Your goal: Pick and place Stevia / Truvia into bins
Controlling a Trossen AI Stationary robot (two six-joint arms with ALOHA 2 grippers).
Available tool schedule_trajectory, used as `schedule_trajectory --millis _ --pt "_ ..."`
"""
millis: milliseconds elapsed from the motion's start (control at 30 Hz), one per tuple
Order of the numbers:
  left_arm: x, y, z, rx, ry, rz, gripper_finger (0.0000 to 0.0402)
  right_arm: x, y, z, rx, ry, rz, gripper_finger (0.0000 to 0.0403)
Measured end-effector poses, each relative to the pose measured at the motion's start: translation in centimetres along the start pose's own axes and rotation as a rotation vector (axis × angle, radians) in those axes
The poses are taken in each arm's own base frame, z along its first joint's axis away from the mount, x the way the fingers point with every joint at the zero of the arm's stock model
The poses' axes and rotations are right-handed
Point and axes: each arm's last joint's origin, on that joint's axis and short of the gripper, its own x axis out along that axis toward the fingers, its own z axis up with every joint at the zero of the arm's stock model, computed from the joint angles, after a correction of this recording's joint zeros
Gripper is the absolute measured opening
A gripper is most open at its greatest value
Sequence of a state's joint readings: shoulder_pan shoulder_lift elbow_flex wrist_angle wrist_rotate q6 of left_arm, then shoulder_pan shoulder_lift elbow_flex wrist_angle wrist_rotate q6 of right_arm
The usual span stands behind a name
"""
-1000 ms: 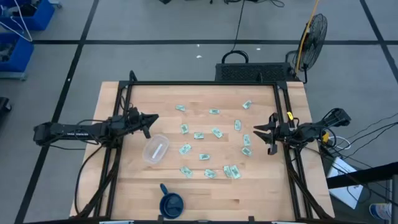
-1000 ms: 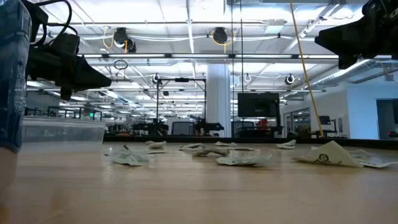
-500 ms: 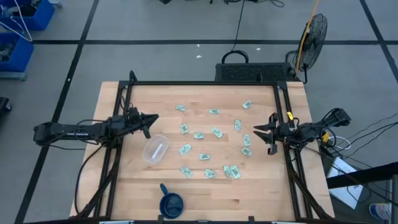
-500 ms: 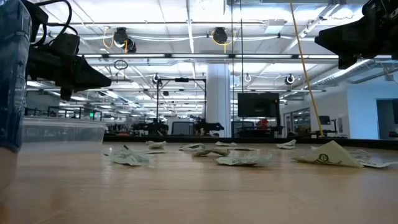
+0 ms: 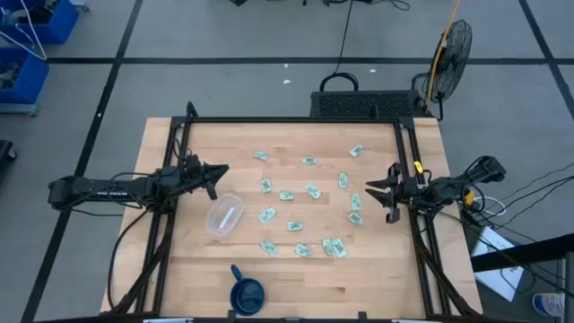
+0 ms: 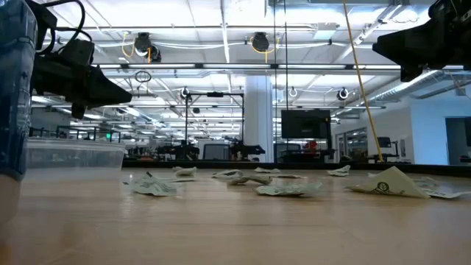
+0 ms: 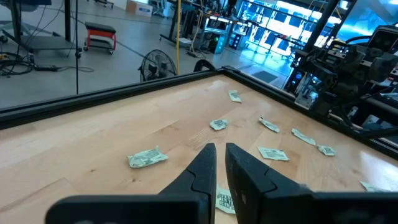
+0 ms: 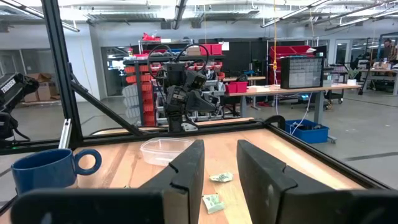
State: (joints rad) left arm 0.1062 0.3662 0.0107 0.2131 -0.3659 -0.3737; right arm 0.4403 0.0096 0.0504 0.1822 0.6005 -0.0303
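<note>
Sixteen-odd sachets [image 5: 311, 190] lie flat, long axes pointing every way.

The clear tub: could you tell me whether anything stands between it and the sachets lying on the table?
Nothing visible does. The clear tub sits on bare wood, with the nearest sachets lying apart from it toward the right arm's side. The blue cup stands off near the table's front edge, out of that path.

You look straight down on the pale wooden bench [image 5: 296, 269]; your low camera skims across it too.
</note>
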Motion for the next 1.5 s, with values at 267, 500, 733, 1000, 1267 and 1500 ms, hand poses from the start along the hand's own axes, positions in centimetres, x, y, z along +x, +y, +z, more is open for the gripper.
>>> schedule_trajectory --millis 267,500,733,1000,1267,1500 --pt "0.0 0.0 0.0 0.0 0.0 0.0 0.004 0.0 0.0 0.0 0.0 0.0 0.0 0.0089" --pt "0.0 0.0 0.0 0.0 0.0 0.0 0.004 0.0 0.0 0.0 0.0 0.0 0.0 0.0089" --pt "0.0 0.0 0.0 0.0 0.0 0.001 0.004 0.0 0.0 0.0 0.0 0.0 0.0 0.0089" --pt "0.03 0.12 0.03 0.034 -0.003 0.015 0.004 0.0 0.0 0.02 -0.005 -0.002 0.0 0.0089" --pt "0.0 -0.31 -0.13 -0.074 0.058 -0.132 0.004 0.0 -0.01 0.13 -0.005 -0.011 -0.001 0.0089" --pt "0.01 -0.31 0.04 -0.083 0.036 -0.12 0.004 -0.01 -0.03 0.5 0.113 -0.045 0.0 0.0089"
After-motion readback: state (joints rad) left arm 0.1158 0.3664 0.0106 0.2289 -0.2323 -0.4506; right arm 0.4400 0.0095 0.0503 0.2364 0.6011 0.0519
